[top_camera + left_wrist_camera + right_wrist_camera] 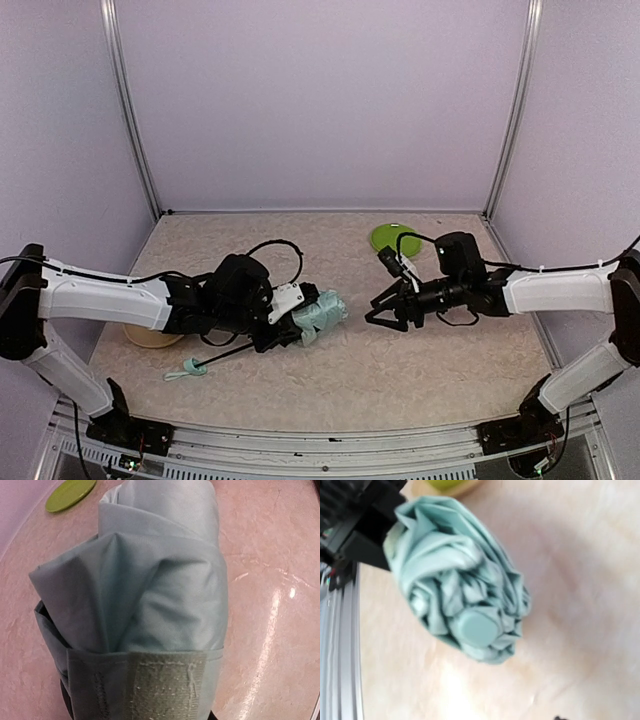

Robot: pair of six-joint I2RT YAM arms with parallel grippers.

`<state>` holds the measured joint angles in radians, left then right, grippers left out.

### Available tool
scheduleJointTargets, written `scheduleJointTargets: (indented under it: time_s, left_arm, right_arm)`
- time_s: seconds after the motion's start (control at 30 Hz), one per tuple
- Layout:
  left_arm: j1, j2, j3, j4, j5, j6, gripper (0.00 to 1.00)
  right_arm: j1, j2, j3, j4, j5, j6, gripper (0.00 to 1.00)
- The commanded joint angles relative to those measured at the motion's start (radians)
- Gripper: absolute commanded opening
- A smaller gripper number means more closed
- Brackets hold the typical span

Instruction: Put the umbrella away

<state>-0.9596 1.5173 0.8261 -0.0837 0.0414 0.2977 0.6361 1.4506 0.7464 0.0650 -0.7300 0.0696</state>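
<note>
The umbrella [320,316] is a rolled bundle of pale mint fabric held up above the table's middle. Its thin black shaft runs down-left to the small mint handle with strap [186,370]. My left gripper [288,325] is shut on the bundle's near end. In the left wrist view the fabric [160,580] fills the frame, with a grey velcro strap [165,687] wrapped round it, and my fingers are hidden. My right gripper [380,308] is open and empty, a short way right of the bundle and pointing at it. The right wrist view shows the bundle end-on with its round cap [477,627].
A green plate [395,237] lies at the back right and also shows in the left wrist view [70,493]. A tan bowl [150,338] sits under my left arm. Pale enclosure walls stand on three sides. A metal rail [320,440] runs along the near edge.
</note>
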Motion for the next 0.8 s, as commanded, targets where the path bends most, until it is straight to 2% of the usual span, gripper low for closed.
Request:
scheduleJointTargets:
  time_s: [0.0,0.13,0.27,0.37,0.57,0.77]
  left_arm:
    - [-0.036,-0.062,0.089,0.031,-0.087,-0.081,0.00]
    - [-0.059,-0.070,0.161,-0.013,-0.197,-0.112,0.00]
    - [-0.097,-0.080,0.208,-0.030,-0.261,-0.110,0.00]
    - [-0.113,-0.089,0.235,-0.041,-0.253,-0.121,0.00]
    - [-0.131,-0.119,0.283,-0.066,-0.227,-0.141,0.00]
    - [-0.154,-0.150,0.338,-0.100,-0.192,-0.142,0.00]
  right_arm:
    - [0.035,-0.086,-0.085,0.310,0.068,0.102,0.61]
    - [0.111,-0.071,-0.174,0.548,0.107,0.128,0.61]
    - [0.144,-0.012,-0.175,0.659,0.111,0.167,0.59]
    - [0.173,0.020,-0.167,0.687,0.122,0.108,0.60]
    - [0.173,0.059,-0.224,0.866,0.171,0.077,0.65]
    - [0.174,0.123,-0.253,1.013,0.122,0.075,0.69]
